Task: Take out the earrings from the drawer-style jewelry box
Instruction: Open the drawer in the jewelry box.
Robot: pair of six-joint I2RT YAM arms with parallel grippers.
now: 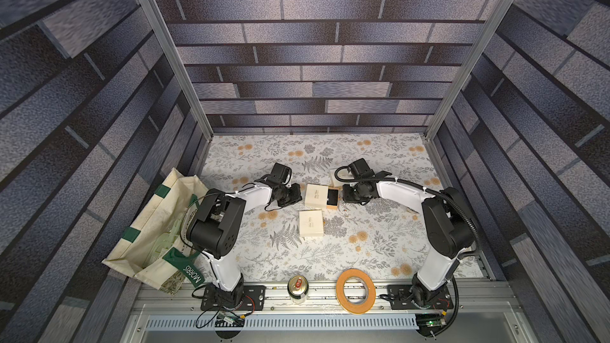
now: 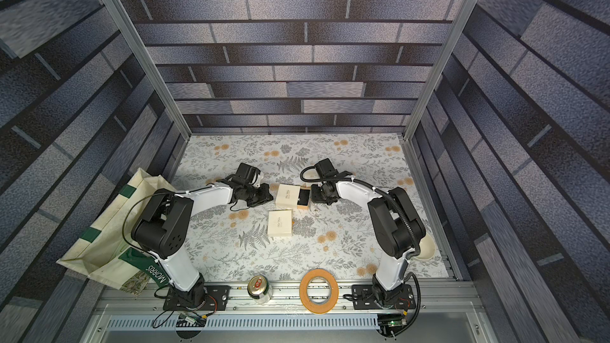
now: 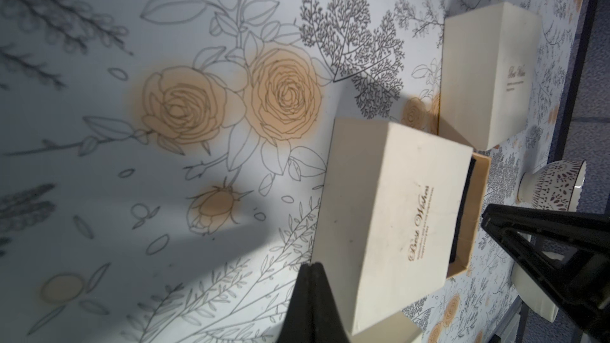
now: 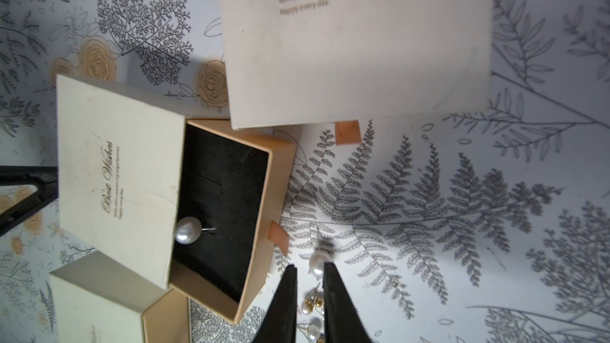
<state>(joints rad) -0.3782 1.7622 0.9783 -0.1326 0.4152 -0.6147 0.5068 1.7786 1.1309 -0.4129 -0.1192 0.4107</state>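
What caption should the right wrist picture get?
One pearl earring in the open drawer; another between the right gripper's tips.

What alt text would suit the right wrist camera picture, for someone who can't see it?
A cream jewelry box lies with its drawer pulled open, one pearl earring lying on the black lining. The robot's right hand has a second pearl earring at its fingertips, grip unclear, near a few more earrings on the flowered table.
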